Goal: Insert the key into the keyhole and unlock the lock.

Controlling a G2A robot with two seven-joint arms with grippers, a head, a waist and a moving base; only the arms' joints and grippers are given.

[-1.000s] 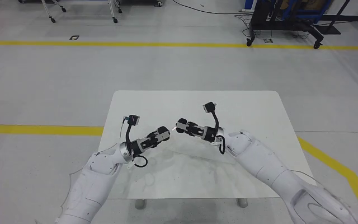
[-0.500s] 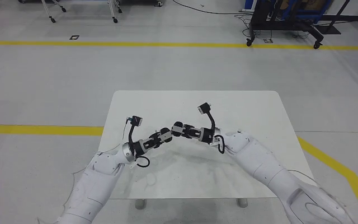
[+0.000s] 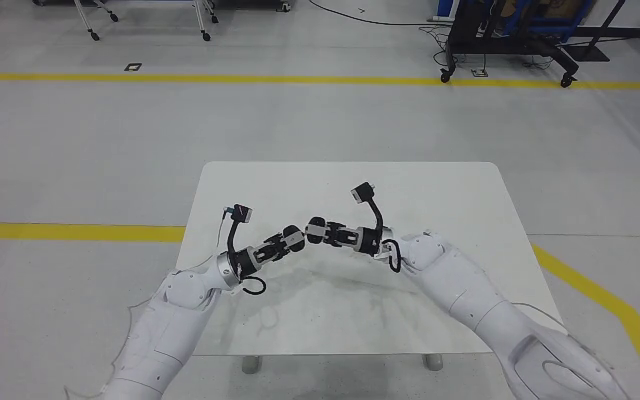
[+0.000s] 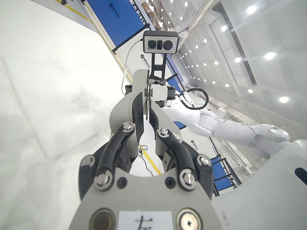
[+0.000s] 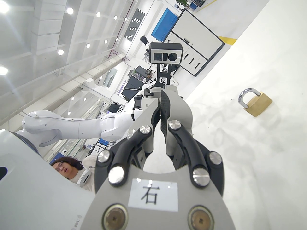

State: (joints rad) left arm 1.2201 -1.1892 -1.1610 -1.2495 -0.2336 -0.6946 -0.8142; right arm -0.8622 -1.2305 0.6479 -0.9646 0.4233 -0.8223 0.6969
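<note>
Over the middle of the white table (image 3: 440, 190) my two grippers meet tip to tip. A thin silver key (image 4: 145, 112) shows edge-on between the pads of my left gripper (image 4: 146, 94), which is shut on it. Its far end runs into the fingertips of my right gripper (image 5: 161, 94), whose fingers are pressed together. From above, the left gripper (image 3: 293, 238) and right gripper (image 3: 315, 228) touch in mid-air. A brass padlock (image 5: 256, 102) with a silver shackle lies flat on the table, off to one side of the right gripper.
Bare table surface (image 5: 263, 156) surrounds the padlock. The table's edges are well away from both grippers. Yellow floor lines and trolleys lie beyond the table.
A second ago the two grippers were a short gap apart. My right arm has moved inward, and now the fingertips meet at the table's middle.
</note>
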